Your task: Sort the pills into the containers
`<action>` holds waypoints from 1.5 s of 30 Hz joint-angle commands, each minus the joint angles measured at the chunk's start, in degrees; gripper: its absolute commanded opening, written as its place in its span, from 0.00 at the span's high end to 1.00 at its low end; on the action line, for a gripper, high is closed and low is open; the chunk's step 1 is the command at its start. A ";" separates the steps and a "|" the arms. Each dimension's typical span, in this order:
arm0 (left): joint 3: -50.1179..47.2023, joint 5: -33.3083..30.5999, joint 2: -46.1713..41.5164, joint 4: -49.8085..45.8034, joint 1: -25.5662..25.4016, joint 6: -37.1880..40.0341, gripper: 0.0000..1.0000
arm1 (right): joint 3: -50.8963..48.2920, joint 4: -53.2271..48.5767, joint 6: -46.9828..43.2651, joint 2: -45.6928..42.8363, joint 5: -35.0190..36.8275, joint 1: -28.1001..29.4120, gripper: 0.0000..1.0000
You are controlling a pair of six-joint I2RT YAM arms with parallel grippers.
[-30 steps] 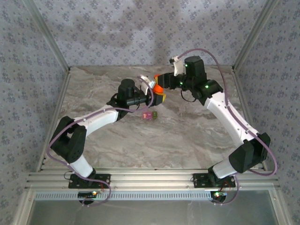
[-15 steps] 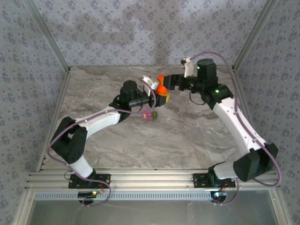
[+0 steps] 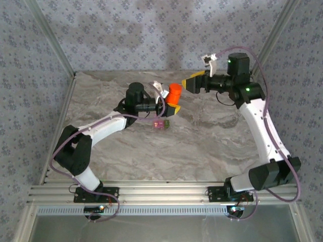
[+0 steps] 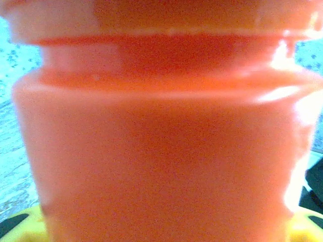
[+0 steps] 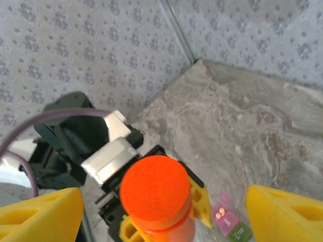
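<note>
While my left claw (image 3: 172,107) clamps the capped orange bottle (image 3: 175,94) upright beside the pink-and-green containers (image 3: 161,124), my right claw (image 3: 192,82) gapes wide and empty just off its cap (image 5: 154,189)

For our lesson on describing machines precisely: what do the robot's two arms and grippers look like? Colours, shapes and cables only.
The left arm and right arm have glossy white link shells joined by black cylindrical joints, each trailed by a thin purple cable. Small green lights glow on the right arm's black wrist. The left gripper and right gripper carry blocky, wedge-shaped yellow fingers.
</note>
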 commanded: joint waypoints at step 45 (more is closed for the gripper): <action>1.54 -4.89 -2.07 4.55 -0.55 -0.79 1.00 | -4.42 2.17 7.34 3.93 19.85 13.60 0.54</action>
